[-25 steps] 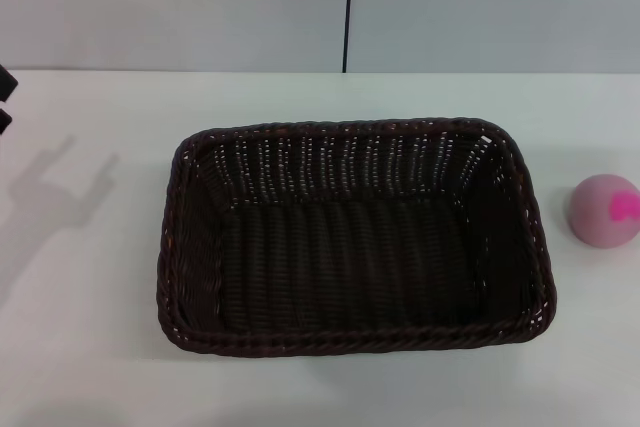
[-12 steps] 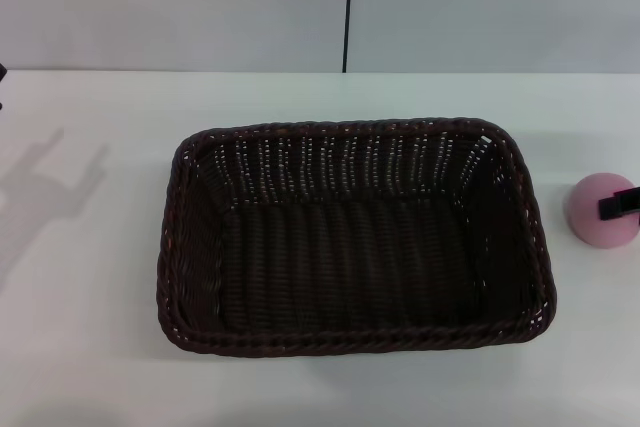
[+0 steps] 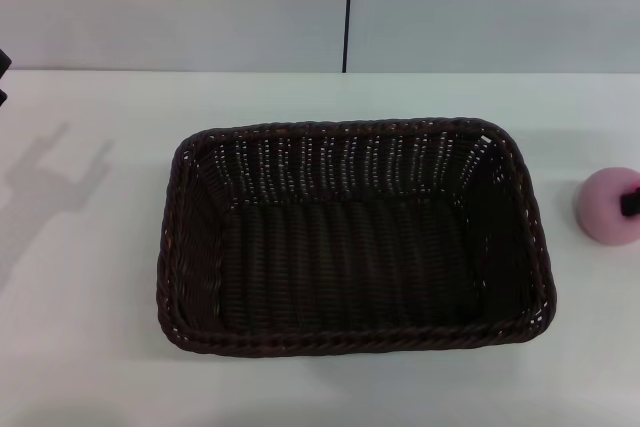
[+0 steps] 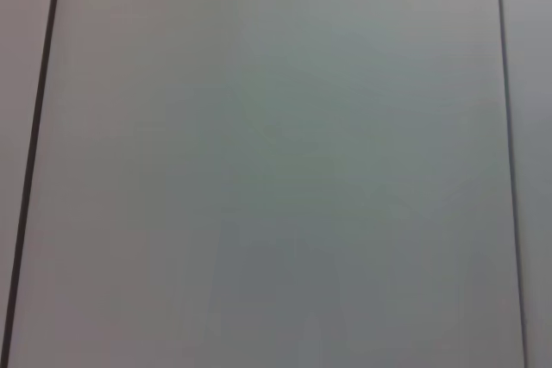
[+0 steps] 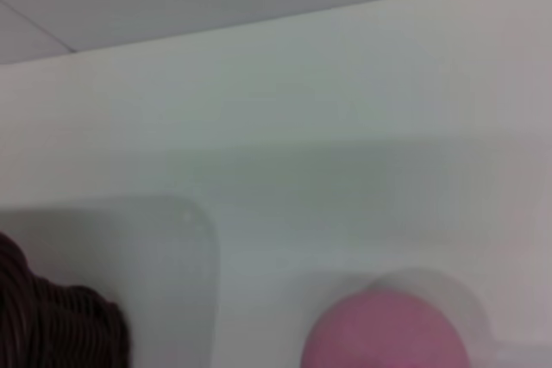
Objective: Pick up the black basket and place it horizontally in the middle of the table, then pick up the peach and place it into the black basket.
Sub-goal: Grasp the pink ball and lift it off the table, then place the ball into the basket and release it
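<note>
The black basket lies lengthwise across the middle of the white table, open side up and empty. The peach sits on the table just right of the basket, at the right edge of the head view. A dark piece of my right gripper shows against the peach's right side at the frame edge. The right wrist view shows the peach close below and a corner of the basket. Only slivers of my left gripper show at the far left edge, with its shadow on the table.
A grey wall with a dark vertical seam stands behind the table's far edge. The left wrist view shows only wall panels. White tabletop lies to the left of the basket and in front of it.
The dark piece of the right gripper came in over the peach, then drew back to the right edge. The left gripper's shadow shifted slightly. The basket has not moved.
</note>
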Action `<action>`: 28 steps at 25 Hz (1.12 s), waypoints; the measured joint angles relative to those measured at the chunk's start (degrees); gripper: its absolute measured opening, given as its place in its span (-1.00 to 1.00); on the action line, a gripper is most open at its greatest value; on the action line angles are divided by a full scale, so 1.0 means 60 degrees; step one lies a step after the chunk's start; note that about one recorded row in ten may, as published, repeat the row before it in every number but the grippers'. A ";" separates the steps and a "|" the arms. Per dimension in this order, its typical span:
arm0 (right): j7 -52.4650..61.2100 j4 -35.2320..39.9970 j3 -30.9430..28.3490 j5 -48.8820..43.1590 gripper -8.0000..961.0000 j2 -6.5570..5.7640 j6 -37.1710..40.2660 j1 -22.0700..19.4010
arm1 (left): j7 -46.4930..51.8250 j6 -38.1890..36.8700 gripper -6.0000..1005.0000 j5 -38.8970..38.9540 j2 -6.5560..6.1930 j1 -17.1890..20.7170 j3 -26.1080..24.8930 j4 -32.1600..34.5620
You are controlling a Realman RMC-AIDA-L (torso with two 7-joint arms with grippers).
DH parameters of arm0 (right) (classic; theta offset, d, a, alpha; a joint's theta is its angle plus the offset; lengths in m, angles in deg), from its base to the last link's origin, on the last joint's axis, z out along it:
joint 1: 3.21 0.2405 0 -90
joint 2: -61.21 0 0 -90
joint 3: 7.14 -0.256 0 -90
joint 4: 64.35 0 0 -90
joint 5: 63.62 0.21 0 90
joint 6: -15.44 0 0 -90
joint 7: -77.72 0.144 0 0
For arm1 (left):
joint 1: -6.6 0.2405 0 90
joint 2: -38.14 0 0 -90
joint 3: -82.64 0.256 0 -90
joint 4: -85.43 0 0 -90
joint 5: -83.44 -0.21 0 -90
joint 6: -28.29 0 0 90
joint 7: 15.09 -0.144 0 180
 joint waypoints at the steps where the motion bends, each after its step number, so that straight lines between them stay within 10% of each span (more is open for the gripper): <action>1: -0.0001 0.0027 -0.0029 0.0000 -0.17 0.0000 -0.0002 -0.0001 | -0.0150 -0.0011 0.27 -0.0002 -0.0007 0.0008 -0.0001 0.0001; 19: 0.0871 0.6496 0.0824 0.4672 -0.65 0.0307 0.3891 -0.0904 | -0.0432 -0.0141 0.27 0.0007 -0.0003 0.0055 -0.0227 -0.0015; 28: -0.0715 0.3359 0.1869 0.5331 -0.77 0.0217 0.3632 0.0138 | -0.0426 -0.0198 0.27 0.0021 0.0017 -0.0024 -0.0323 -0.0217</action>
